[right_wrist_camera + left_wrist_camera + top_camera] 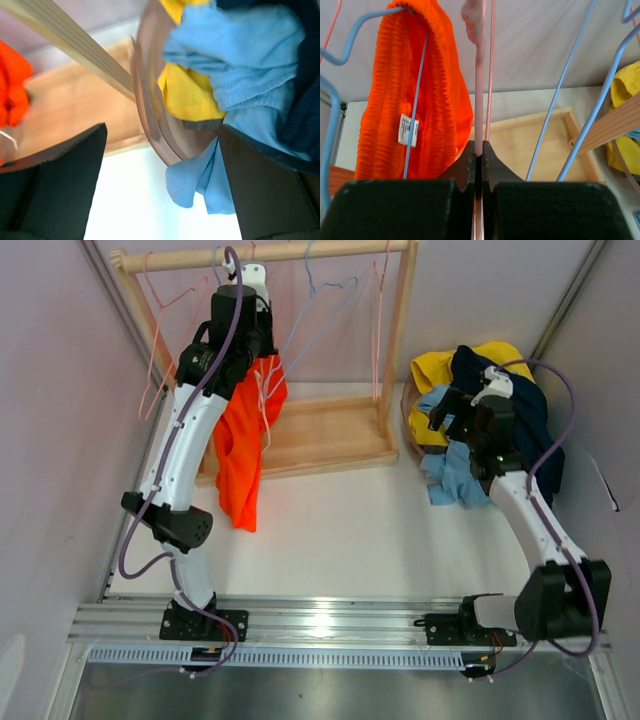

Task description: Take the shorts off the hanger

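One pair of orange shorts [240, 445] hung on a blue hanger [385, 14] at the wooden rack [300, 252], waistband looped over the wire. Judged light, soft and limp; best pinched at the gathered waistband. Left gripper [478, 162] was clamped on a pink hanger [479, 100] just beside them. Right gripper [160, 160] stood wide and empty by one basket [142, 100] holding at least three garments.

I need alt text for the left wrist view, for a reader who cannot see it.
The left gripper is shut on a thin pink hanger. To its left, orange shorts with a white label hang over a blue hanger, with a wooden base behind.
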Controlling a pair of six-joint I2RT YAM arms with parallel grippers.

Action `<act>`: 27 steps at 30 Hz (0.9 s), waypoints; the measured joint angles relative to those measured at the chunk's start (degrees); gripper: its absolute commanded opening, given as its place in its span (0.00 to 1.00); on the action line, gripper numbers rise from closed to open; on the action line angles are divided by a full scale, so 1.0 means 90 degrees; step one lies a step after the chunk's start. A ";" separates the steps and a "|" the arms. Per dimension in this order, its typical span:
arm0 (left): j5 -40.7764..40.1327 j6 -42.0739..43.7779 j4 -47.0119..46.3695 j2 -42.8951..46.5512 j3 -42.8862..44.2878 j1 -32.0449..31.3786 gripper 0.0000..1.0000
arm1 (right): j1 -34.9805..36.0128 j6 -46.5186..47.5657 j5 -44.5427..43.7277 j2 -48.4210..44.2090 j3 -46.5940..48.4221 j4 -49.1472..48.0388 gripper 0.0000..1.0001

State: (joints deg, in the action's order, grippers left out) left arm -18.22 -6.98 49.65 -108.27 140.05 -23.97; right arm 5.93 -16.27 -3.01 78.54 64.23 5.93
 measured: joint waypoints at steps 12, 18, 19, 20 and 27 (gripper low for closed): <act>0.0158 -0.0063 -0.0471 -0.0323 -0.0078 0.0019 0.00 | 0.0600 -0.0019 -0.0121 -0.1263 -0.1103 -0.0036 1.00; 0.0049 -0.0066 -0.1336 0.0165 -0.1192 0.0056 0.00 | 0.0668 -0.0019 -0.0143 -0.1445 -0.1112 0.0002 0.99; 0.0044 -0.0068 -0.1375 0.0257 -0.1311 0.0056 0.00 | 0.0682 -0.0022 -0.0143 -0.1486 -0.1112 0.0005 0.99; 0.0041 -0.0073 -0.1435 0.0372 -0.1460 0.0056 0.00 | 0.0702 -0.0022 -0.0146 -0.1530 -0.1112 0.0005 1.00; 0.0039 -0.0204 -0.2171 0.1314 -0.2771 0.0056 0.22 | 0.0811 -0.0022 -0.0151 -0.1719 -0.1205 0.0019 0.99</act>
State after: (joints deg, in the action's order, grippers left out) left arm -17.87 -8.82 30.11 -96.44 115.11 -23.46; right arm 13.23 -16.47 -4.36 63.07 53.39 6.11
